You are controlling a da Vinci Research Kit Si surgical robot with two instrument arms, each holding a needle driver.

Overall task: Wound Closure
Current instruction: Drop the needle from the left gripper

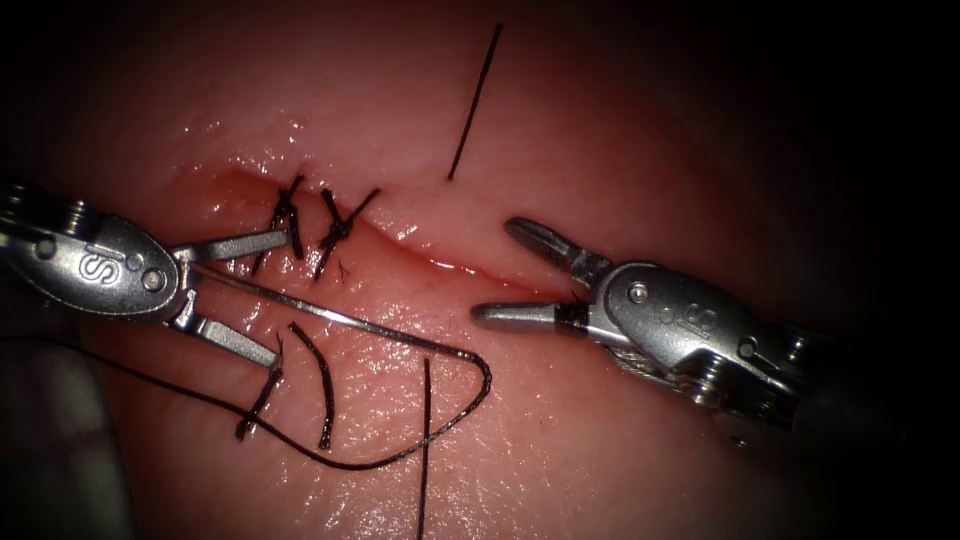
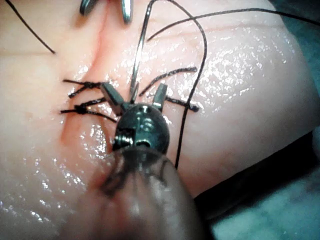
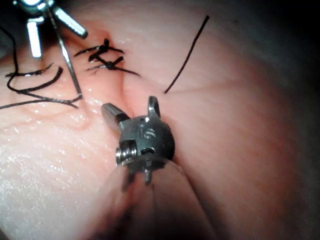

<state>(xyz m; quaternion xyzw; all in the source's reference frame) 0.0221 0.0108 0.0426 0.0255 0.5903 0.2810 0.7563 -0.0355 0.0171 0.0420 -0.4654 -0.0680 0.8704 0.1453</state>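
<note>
My left tool [image 1: 278, 298] stands at the left end of the cut [image 1: 450, 265] with its jaws spread wide. The needle [image 1: 330, 315] lies across the tissue [image 1: 620, 150] on the near side of the cut. One end sits at the root of those open jaws, ungripped, and the needle is not in the tissue. In the left wrist view the needle [image 2: 137, 55] runs straight out from the left tool [image 2: 134, 92]. Thread [image 1: 440, 425] leaves its far end and loops back left. My right tool [image 1: 498, 272] hovers open over the cut's right part, holding nothing, also seen as the right tool [image 3: 131, 107].
Two tied stitches [image 1: 310, 228] cross the cut's left part, with dark tails [image 1: 320, 385] hanging toward the near side. Loose cut thread ends lie at the far side [image 1: 476, 100] and near the front [image 1: 425, 450]. Red fluid wets the cut's edges.
</note>
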